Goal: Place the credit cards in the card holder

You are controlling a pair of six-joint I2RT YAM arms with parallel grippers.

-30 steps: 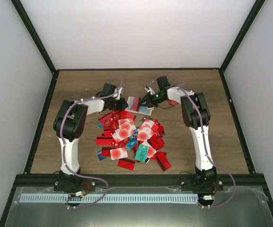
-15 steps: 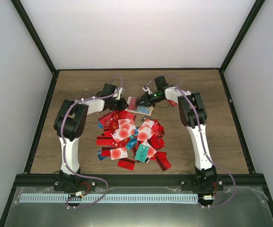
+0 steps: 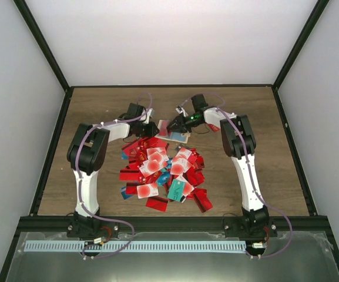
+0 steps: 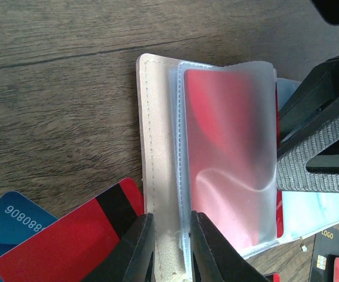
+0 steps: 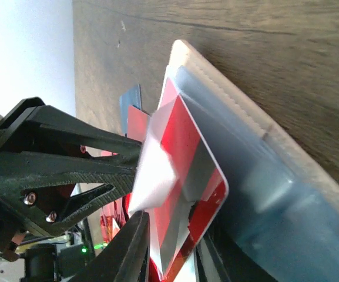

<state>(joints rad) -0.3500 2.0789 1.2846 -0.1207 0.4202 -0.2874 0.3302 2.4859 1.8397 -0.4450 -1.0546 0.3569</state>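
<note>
Soft, even white light; only faint shadows fall on the brown wooden surface (image 3: 98, 106). Left wrist view is crisp, with a pale sheen on the frosted pocket of the light tan card holder (image 4: 157, 147). Right wrist view blurs close up, upper left blown out white.

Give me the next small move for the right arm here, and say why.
Probably ease the right gripper forward to push the red card deeper into the clear sleeve. The card is only partly inside, one corner sticking out at a slant, and the left gripper pinches the card holder by its tan edge, which should steady it for the push.
</note>
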